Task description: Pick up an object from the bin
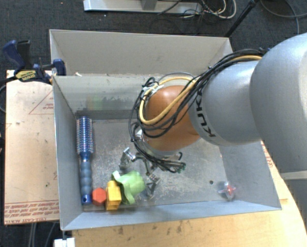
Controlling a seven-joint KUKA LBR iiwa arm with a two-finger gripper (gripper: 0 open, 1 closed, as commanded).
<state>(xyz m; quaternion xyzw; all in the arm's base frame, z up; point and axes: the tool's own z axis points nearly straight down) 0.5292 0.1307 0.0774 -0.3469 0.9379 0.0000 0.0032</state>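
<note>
one arm (231, 112): grey, "kuka" lettered in black on its side
gripper (139, 170): fingers spread, low in the bin's (143, 50) near left
green toy (133, 183): beside the nearer finger, touching a yellow block (113, 194)
orange block (99, 195): left of the yellow
blue hairbrush (84, 138): along the left wall

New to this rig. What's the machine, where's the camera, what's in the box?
One camera looks down into a grey metal bin from above. The big grey machine is a robot arm reaching in from the right; the orange dome and cables belong to its wrist. Its hand is low in the bin, by a green lump. Next to that lie a yellow block and an orange block; a blue hairbrush lies along the left wall. Whether anything is gripped, I cannot tell.
</note>
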